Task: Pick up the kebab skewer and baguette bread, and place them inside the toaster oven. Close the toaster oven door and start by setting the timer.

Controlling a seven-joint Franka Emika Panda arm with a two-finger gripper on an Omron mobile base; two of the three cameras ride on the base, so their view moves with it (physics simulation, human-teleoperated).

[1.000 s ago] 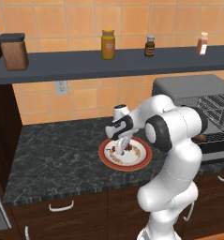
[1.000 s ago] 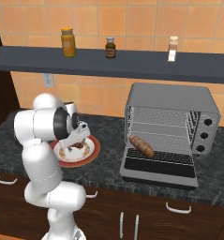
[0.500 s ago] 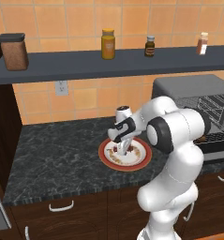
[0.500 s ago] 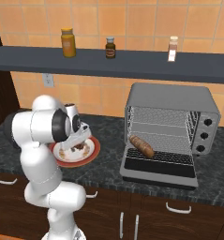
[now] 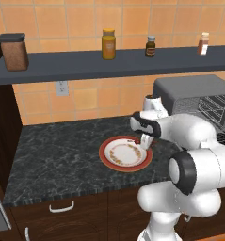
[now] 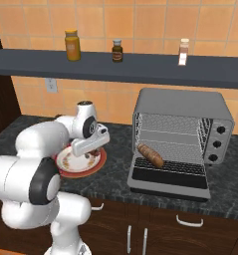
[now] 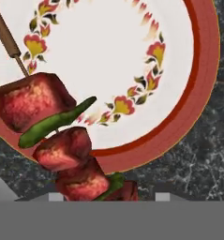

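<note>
red-rimmed floral plate, red-green kebab skewer

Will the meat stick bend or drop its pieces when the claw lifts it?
Probably not bend: the kebab skewer runs on a straight wooden stick, so it looks stiff. The chunks sit packed close together, so they likely stay on. It looks light, but gripped at one end it might tilt over the plate.

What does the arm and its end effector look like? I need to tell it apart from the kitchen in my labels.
The arm is glossy white with rounded, bulbous links and dark grey to black rings at the joints. No cables or markings show. The end effector is a white block ending in two small dark finger tips, seen as grey stubs in the hand view.
</note>
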